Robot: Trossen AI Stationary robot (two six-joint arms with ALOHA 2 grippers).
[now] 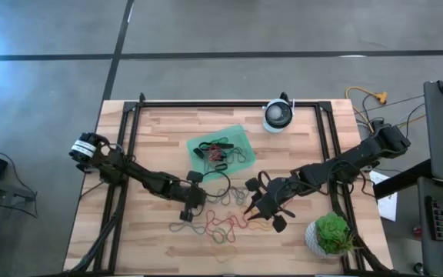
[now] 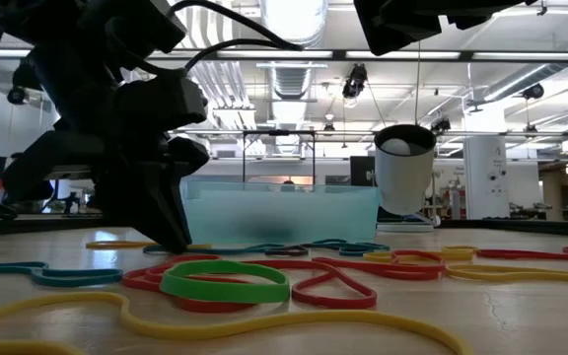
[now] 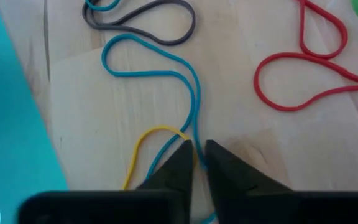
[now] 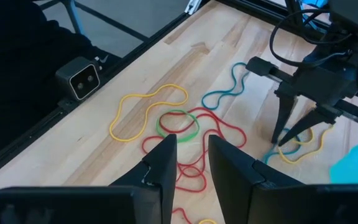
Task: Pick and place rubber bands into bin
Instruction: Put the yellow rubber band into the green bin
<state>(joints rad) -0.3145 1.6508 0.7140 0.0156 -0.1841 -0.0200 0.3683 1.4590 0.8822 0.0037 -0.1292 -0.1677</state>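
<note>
Rubber bands (image 1: 220, 221) in red, yellow, green, blue and grey lie loose on the wooden table; a few more lie in the green bin (image 1: 223, 150), which stands toward the far side. My left gripper (image 1: 186, 215) is down at the left end of the loose bands, its fingertips (image 3: 197, 149) closed about a blue rubber band (image 3: 188, 81). It also shows across the table in the right wrist view, left gripper (image 4: 283, 140). My right gripper (image 1: 252, 214) hovers over the red bands (image 4: 194, 140), slightly open (image 4: 192, 146) and empty. My left gripper pinches the blue rubber band partway along its long loop (image 3: 196, 135), between its two fingertips. The fingers come from above, pointing down, tips at the table. The rest of the band lies slack on the wood, beside a yellow band (image 3: 148, 134).
A round white device (image 1: 278, 115) stands at the far edge, right of the bin. A green plant (image 1: 331, 235) sits at the near right corner. A black cable loop (image 1: 221, 181) sticks out from my left gripper. Black frame rails (image 1: 129, 138) edge the table.
</note>
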